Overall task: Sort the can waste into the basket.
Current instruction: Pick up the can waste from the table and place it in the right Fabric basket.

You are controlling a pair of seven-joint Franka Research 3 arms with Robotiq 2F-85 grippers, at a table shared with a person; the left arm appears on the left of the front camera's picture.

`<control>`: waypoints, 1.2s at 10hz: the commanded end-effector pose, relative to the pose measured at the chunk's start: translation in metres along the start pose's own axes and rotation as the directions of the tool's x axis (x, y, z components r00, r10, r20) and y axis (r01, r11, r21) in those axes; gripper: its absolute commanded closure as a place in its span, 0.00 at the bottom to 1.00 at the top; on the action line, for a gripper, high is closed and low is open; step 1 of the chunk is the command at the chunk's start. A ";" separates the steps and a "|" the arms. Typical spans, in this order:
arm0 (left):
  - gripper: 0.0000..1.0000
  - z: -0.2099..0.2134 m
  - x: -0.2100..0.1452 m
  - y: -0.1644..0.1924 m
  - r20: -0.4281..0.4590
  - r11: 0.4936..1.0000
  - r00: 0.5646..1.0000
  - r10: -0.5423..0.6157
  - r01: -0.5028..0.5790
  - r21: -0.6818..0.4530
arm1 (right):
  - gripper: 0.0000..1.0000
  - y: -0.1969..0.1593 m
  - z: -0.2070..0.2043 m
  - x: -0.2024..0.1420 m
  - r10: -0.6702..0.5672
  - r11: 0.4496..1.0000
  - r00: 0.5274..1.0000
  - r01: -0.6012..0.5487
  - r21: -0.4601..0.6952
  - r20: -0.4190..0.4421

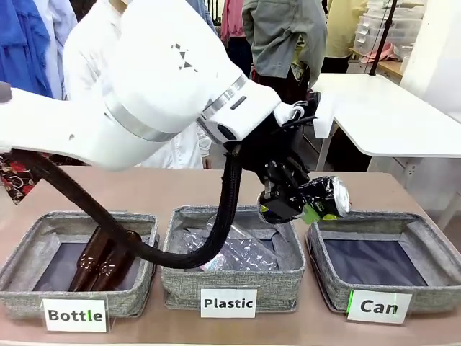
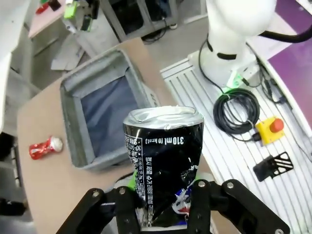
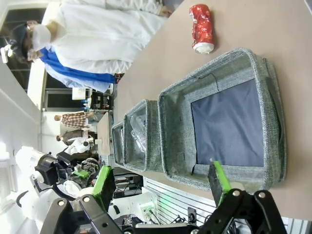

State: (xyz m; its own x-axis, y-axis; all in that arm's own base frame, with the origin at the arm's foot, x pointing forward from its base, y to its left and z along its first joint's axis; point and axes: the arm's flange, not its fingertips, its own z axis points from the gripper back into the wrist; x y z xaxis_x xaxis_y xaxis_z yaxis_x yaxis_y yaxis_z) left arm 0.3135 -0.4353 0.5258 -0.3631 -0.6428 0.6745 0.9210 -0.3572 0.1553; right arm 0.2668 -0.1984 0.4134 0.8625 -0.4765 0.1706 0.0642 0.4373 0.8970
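Observation:
My left gripper is shut on a crushed dark blue-black can, held in the air over the back left corner of the grey basket labelled "Can". The left wrist view looks down past the can between my left gripper's fingers to the basket below, whose dark floor is bare. A crushed red can lies on the table beyond the basket, and the red can shows again from the right wrist. My right gripper hangs open off the right end of the basket.
A bin labelled "Plastic" holds clear bottles and a bin labelled "Bottle" holds brown glass bottles, both left of the basket. A person in a white coat stands at the far side. The left arm's black cable droops over the Plastic bin.

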 end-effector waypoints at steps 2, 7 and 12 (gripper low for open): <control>0.66 0.028 -0.004 -0.025 -0.032 0.998 0.999 -0.012 0.014 0.060 | 0.00 -0.001 -0.001 0.002 0.025 0.999 0.999 -0.026 0.031 0.019; 0.66 -0.027 0.053 0.024 -0.028 0.996 0.995 -0.093 0.093 -0.006 | 0.00 0.013 0.012 -0.008 0.012 0.997 0.999 -0.015 -0.072 -0.039; 0.66 -0.165 0.107 0.148 -0.086 0.997 0.996 -0.015 0.008 -0.080 | 0.00 -0.009 0.095 -0.056 -0.013 0.999 0.954 0.022 0.026 -0.299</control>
State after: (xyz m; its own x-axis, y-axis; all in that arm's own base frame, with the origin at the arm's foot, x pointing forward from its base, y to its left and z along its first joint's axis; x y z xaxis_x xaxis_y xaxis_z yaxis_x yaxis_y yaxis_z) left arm 0.3713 -0.6201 0.4822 -0.4066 -0.6759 0.6147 0.9015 -0.4059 0.1500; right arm 0.1754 -0.2365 0.4301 0.9530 -0.3026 0.0130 0.1247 0.4314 0.8935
